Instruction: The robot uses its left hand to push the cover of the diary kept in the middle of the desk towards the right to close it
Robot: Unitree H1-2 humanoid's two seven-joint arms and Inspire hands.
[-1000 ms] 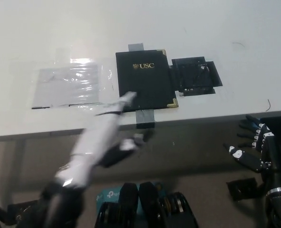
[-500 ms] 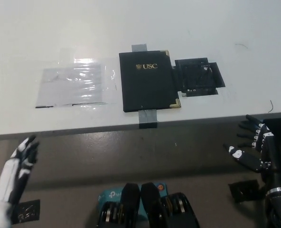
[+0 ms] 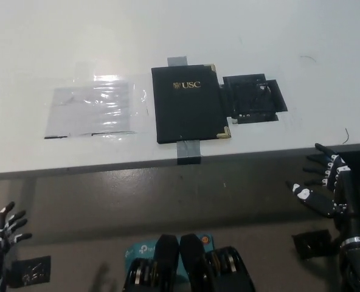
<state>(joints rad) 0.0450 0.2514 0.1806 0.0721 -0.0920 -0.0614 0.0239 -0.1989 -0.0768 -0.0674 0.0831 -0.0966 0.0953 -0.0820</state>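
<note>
Left hand (image 3: 2,226) low at your lower left, below bench edge, fingers spread, holding nothing. Right hand (image 3: 326,188) rests lower right, also spread and empty, slightly nearer diary. Diary (image 3: 188,103) lies up and right of left hand, mid bench (image 3: 58,36), well apart, cover flat shut, long axis near-to-far. Judgement: closing looks done. Plastic sheet (image 3: 92,111) just left of diary.

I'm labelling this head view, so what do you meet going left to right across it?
White left hand → clear plastic sheet → closed black diary → black patch → black right hand.
</note>
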